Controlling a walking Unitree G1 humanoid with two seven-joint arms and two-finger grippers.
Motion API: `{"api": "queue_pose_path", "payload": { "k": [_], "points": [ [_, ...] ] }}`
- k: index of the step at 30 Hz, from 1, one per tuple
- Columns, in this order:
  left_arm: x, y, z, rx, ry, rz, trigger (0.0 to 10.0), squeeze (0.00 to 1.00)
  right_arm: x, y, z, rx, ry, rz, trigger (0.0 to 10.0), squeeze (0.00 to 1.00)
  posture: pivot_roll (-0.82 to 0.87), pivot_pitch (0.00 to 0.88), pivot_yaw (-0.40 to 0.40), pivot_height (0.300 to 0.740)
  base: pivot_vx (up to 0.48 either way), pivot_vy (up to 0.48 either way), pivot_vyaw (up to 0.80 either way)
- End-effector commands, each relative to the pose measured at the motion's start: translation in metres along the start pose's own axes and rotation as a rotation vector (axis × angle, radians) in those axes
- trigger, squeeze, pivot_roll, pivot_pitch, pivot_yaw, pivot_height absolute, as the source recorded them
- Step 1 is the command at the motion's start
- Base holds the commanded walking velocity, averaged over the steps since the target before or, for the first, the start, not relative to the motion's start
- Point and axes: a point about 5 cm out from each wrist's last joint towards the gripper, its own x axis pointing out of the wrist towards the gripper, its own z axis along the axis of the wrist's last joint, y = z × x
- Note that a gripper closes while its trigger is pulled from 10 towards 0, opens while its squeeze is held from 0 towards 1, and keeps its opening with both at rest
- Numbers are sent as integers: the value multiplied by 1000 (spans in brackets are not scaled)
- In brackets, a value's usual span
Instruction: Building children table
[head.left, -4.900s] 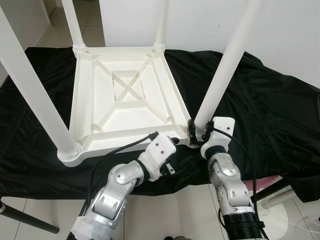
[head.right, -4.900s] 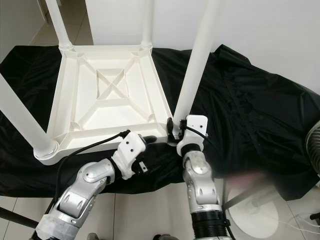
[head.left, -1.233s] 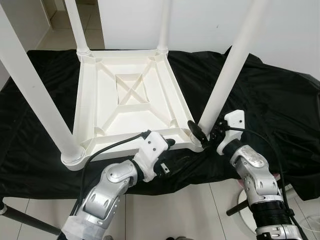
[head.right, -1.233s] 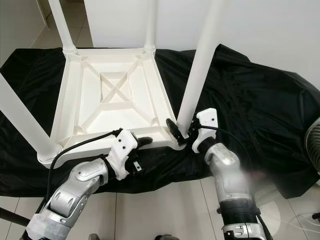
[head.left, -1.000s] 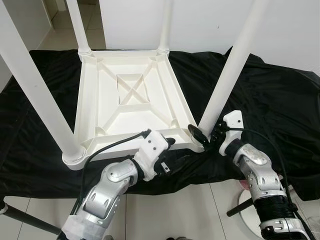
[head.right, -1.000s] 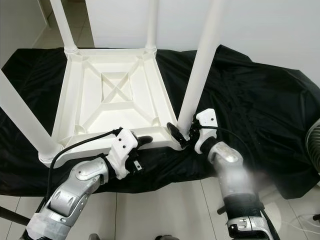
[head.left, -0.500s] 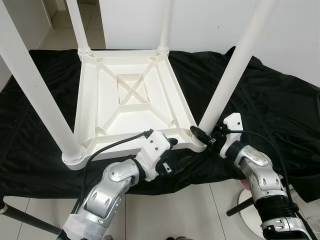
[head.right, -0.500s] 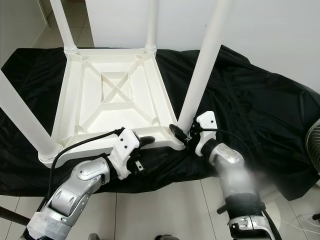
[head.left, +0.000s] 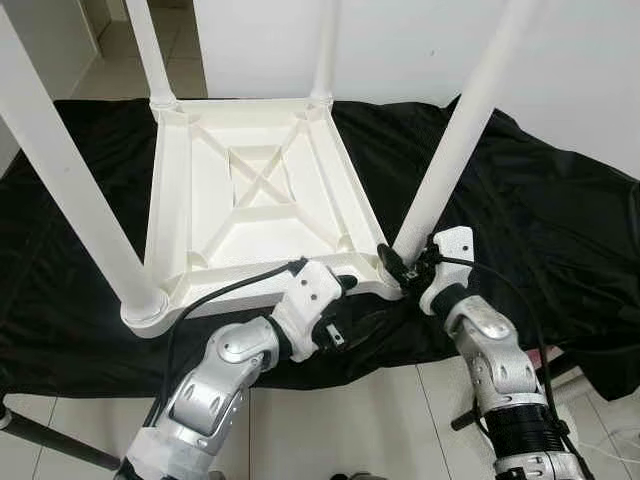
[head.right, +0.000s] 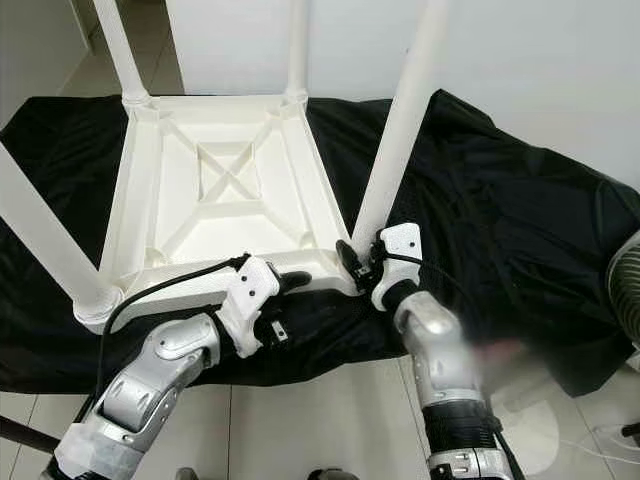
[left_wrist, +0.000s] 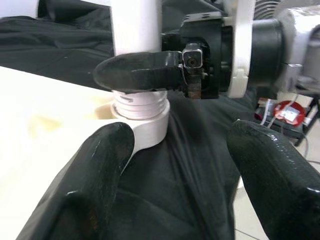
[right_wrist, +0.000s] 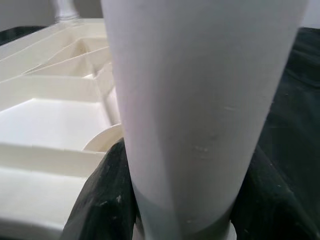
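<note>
Assembly looks nearly finished: the white children's table (head.left: 250, 195) lies upside down on a black cloth (head.left: 560, 230) over the desk, with all four legs standing in its corner sockets. The near right leg (head.left: 455, 140) seems the last one in hand, and threads showing above its socket in the left wrist view suggest it is not yet screwed fully home. The right claw (head.left: 402, 268) is closed around the base of that leg, one finger on each side. The left claw (left_wrist: 180, 165) hovers spread wide and empty at the table's near edge, just beside the same corner. Remaining work, by judgement: tighten this leg, then turn the table upright. No containers are in sight
</note>
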Motion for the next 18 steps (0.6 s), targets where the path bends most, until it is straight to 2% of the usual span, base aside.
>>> {"api": "queue_pose_path", "payload": {
  "k": [1,2,6,7,8,10,12,15,16,18],
  "points": [
    [2,2,1,18,-2,13,10000,0,-3,1,-5,58,21,-149,10000,0,-52,75,-59,740,0,0,0],
    [2,2,1,19,-2,17,10000,0,-3,6,-7,81,31,-197,10000,0,-50,75,-61,740,0,0,0],
    [2,2,1,20,-3,19,10000,0,-4,8,-8,93,38,-225,10000,0,-50,75,-61,740,0,0,0],
    [2,2,1,23,-3,25,10000,0,-4,19,-10,124,39,-271,10000,0,-42,74,-65,740,0,0,0],
    [2,2,1,23,-3,25,10000,0,-4,19,-10,124,39,-271,10000,0,-42,74,-65,740,0,0,0],
    [1,3,1,29,-6,41,10000,0,-5,38,-12,163,50,-315,10000,0,-36,73,-68,740,0,0,0],
    [1,3,1,31,-7,48,10000,0,-5,44,-12,169,55,-316,10000,0,-37,72,-67,740,0,0,0],
    [1,3,1,34,-7,55,10000,0,-5,42,-12,162,58,-321,10000,0,-37,71,-68,740,0,0,0],
    [2,4,1,40,-6,61,10000,0,-5,40,-11,170,56,-324,10000,63,-37,69,-68,740,0,0,0],
    [2,4,1,40,-6,61,10000,0,-5,40,-11,170,56,-324,10000,63,-37,69,-68,740,0,0,0]
  ]
}}
